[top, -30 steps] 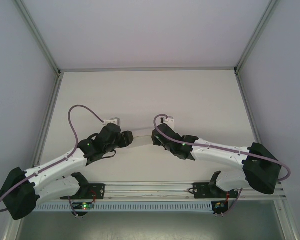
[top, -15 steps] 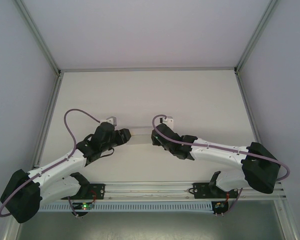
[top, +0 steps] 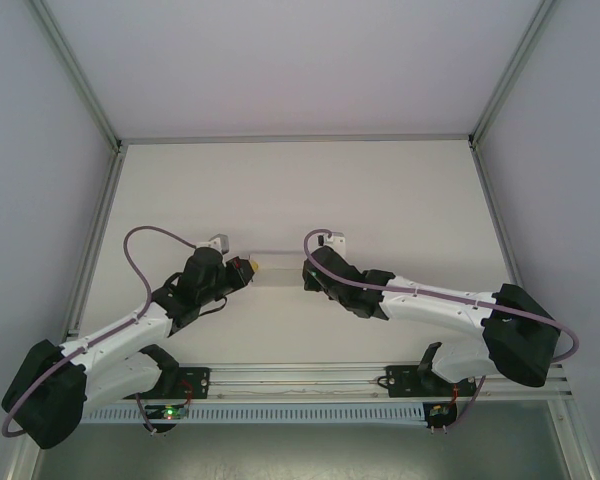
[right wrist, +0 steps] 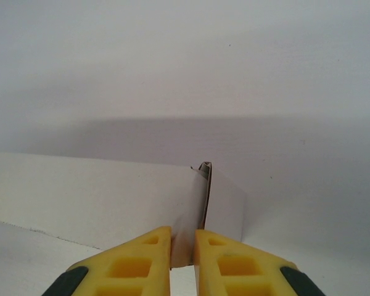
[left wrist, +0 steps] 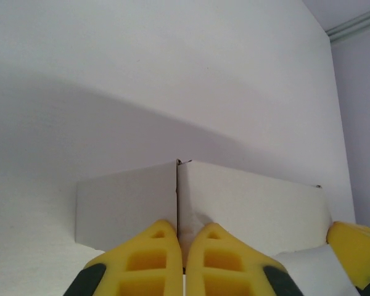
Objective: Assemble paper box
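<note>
**Left hand clamps the paper box's left corner**

Left hand (left wrist: 184, 231) has just closed. A second ago its fingers stood partly apart; now they press together on the thin upright seam at the left end of the paper box (left wrist: 246, 197), where two white walls meet. From above, this hand (top: 242, 268) has also shifted a little, and the paper box (top: 278, 264) now lies more level than before, a low white strip on the bench (top: 380, 190) between the two arms.

At the paper box's right end, the right hand (right wrist: 182, 234) is nearly closed, with a corner of the paper box (right wrist: 98, 191) between its still parted fingers beside a short end panel that stands folded up. From above it sits against that end (top: 308, 278), much where it was a second ago.

With only the left end now pinched, the box looks pinned from one side. Pinching the right end too probably means the walls can be held square while the remaining flaps are tucked. Paperboard this thin may buckle if either hand pulls sideways.
</note>
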Available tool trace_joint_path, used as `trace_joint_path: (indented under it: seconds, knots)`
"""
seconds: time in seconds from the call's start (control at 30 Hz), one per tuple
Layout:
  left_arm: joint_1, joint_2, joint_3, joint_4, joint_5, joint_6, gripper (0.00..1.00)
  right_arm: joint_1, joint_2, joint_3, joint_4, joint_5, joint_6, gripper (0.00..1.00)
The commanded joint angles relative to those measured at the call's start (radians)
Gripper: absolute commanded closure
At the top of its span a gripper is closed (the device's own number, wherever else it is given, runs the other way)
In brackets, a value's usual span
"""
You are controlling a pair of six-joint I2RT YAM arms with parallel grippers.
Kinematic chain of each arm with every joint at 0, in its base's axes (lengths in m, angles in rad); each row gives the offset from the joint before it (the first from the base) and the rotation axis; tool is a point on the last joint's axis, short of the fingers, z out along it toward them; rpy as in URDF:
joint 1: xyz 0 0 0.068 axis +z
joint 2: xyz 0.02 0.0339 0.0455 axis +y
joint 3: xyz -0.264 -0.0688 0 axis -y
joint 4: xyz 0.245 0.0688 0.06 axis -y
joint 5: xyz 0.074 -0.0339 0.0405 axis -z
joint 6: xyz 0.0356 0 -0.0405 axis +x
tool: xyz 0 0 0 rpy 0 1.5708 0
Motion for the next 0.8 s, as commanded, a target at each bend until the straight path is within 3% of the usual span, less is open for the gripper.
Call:
trace_joint_path:
  seconds: [0.0, 0.4, 0.53, 0.7, 0.77]
  knots:
    - [0.046, 0.055, -0.064, -0.238, -0.087, -0.063, 1.0, -0.038, 0.091, -0.135, -0.423, -0.02, -0.026, 0.85]
    - [0.047, 0.055, -0.015, -0.3, -0.073, -0.04, 1.0, -0.106, -0.031, -0.15, -0.259, -0.168, -0.111, 0.85]
    - [0.047, 0.044, 0.003, -0.316, -0.078, -0.016, 0.83, -0.184, -0.09, -0.168, -0.16, -0.285, -0.14, 0.93]
    - [0.047, 0.0, 0.04, -0.337, -0.067, 0.054, 0.62, -0.211, -0.141, -0.171, -0.145, -0.302, -0.154, 0.98]
    - [0.047, -0.026, 0.057, -0.336, -0.072, 0.074, 0.59, -0.212, -0.159, -0.164, -0.139, -0.306, -0.163, 0.99]
